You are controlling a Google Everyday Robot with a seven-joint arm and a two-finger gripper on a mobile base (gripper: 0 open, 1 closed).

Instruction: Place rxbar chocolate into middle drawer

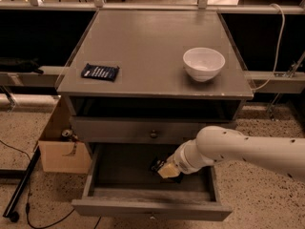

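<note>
The middle drawer [151,209] is pulled open below the upper drawer front, and its inside is dark. My gripper [161,168] reaches in from the right on a white arm and sits low inside the drawer, right of its middle. It is shut on a small dark bar, the rxbar chocolate [156,165], which sticks out to the left of the tan fingers, just above the drawer floor. Most of the bar is hidden by the gripper.
A blue-wrapped bar [100,72] lies at the front left of the cabinet top [143,42], and a white bowl [204,63] stands at the right. The upper drawer front [153,134] is closed. A cardboard box [59,151] stands on the floor to the left.
</note>
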